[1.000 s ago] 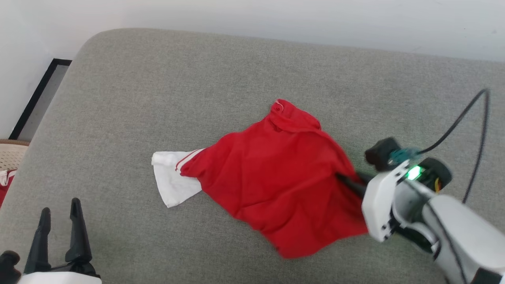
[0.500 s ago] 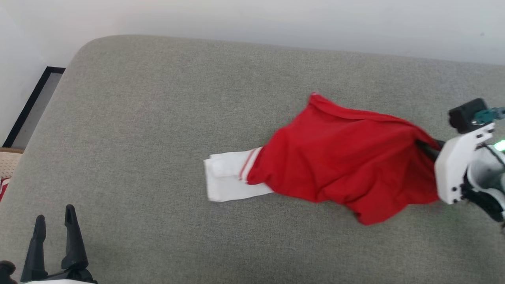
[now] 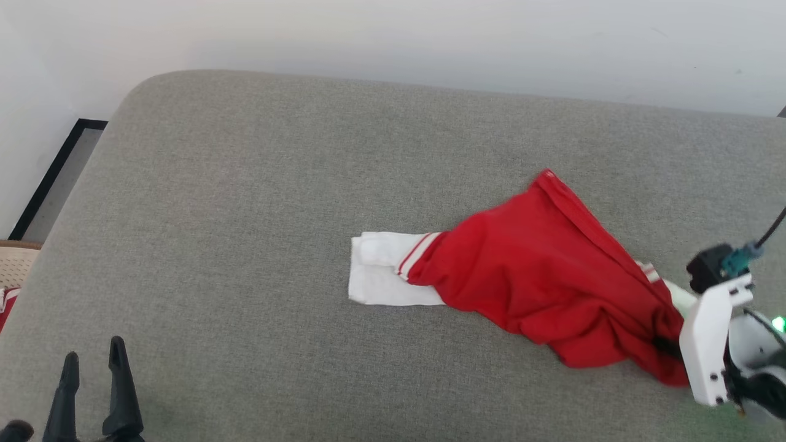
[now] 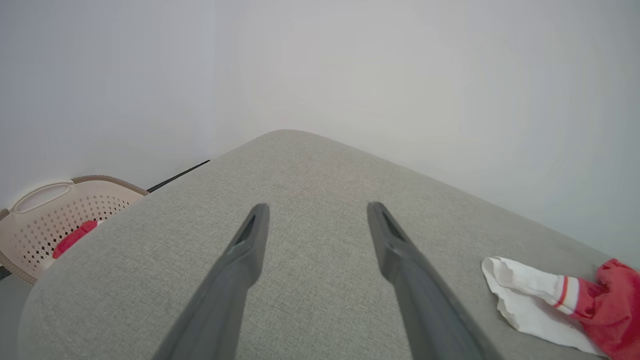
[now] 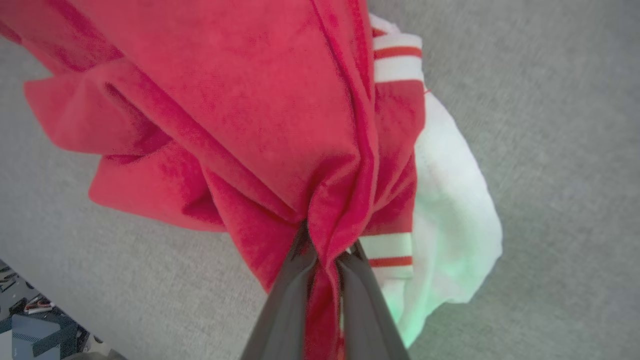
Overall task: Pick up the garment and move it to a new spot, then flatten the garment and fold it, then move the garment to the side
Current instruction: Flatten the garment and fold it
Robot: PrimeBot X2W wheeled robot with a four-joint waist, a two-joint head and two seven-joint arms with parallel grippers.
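Surface: one grey cushion (image 3: 245, 184) before a white wall | Clothing: one red garment (image 3: 540, 288) with two white sleeves, lying on the cushion's right half, near its right edge | Hands: right gripper (image 5: 327, 257) clamped on bunched red fabric; left gripper (image 4: 316, 207) spread wide, well apart from it | Room: bare cushion to the left; one beige basket (image 4: 35, 220) beyond the left edge

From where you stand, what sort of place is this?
Likely a home laundry corner: a grey upholstered cushion as worktop, a perforated laundry basket beside it, a plain white wall.
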